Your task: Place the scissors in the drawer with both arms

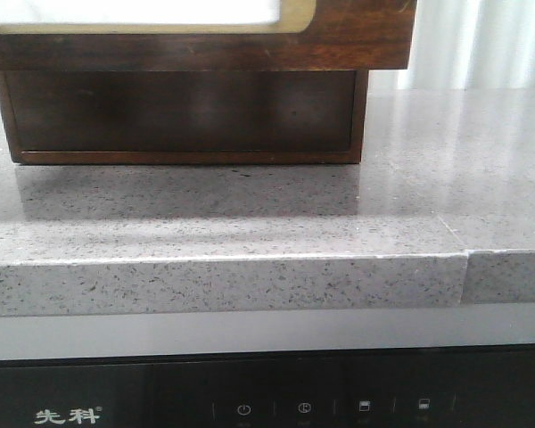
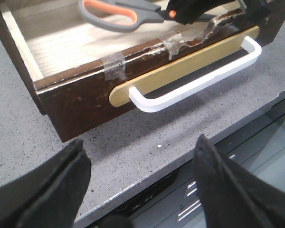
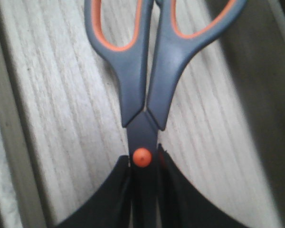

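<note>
Now, placement step, judged from the wrist views. Left pincer [image 2: 140, 183] hangs with its jaws wide apart and holding nothing, over the speckled grey bench [image 2: 147, 142] just in front of the drawer [image 2: 80, 97], which is pulled out. White handle [image 2: 194, 80] on the drawer front is near the left pincer but untouched. Beyond it, right pincer [image 3: 143, 190] is clamped on the blades of the scissors [image 3: 147, 71], just below the orange pivot [image 3: 142, 157]; handles point away over the pale wood-grain drawer floor [image 3: 61, 118]. Whether the scissors touch the floor: cannot tell. To do well: lower until the handles lie flat, release only then, clear of the taped, chipped front rim [image 2: 180, 40]. Lift straight out before the left pincer pushes the drawer.
</note>
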